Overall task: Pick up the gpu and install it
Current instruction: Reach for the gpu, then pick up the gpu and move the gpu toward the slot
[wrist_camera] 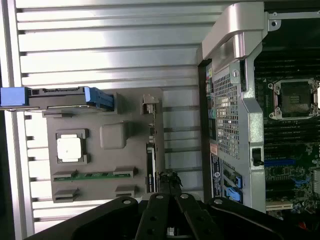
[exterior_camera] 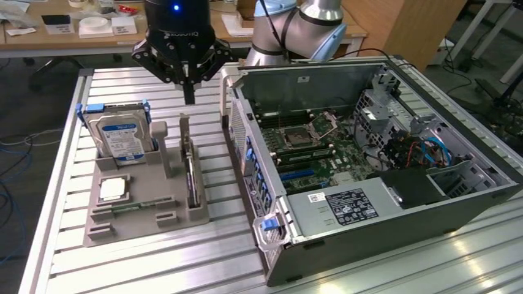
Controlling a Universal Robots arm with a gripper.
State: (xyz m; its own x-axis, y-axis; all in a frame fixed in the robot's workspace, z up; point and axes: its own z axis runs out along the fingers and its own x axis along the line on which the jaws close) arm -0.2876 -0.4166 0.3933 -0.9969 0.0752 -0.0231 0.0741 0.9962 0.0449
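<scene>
Step in hand, by the look of it: approach for the pick-up, nothing grabbed yet. L to R in the exterior view: loose cables point(exterior_camera: 10, 153) on the floor, then the slatted metal table point(exterior_camera: 163, 269) w/ a grey holder tray point(exterior_camera: 102, 236) on it. A hard drive point(exterior_camera: 122, 139) stands upright at the tray's far left, while a square chip point(exterior_camera: 112, 190) lies flat and a memory stick point(exterior_camera: 135, 208) stands on edge nearer the camera. The graphics card point(exterior_camera: 190, 180) stands on edge in a slot along the tray's right side, not installed. The gripper point(exterior_camera: 190, 97) hangs above the card's middle, fingers pressed shut on nothing, not touching it. Judgement: a grab needs the fingers opened first, then set either side of the thin top edge, w/ little room for skew. Right of that sits the open computer case point(exterior_camera: 457, 208), board point(exterior_camera: 310, 144) exposed, just beside the tray. Bkgd: office desks point(exterior_camera: 82, 33) w/ clutter.
</scene>
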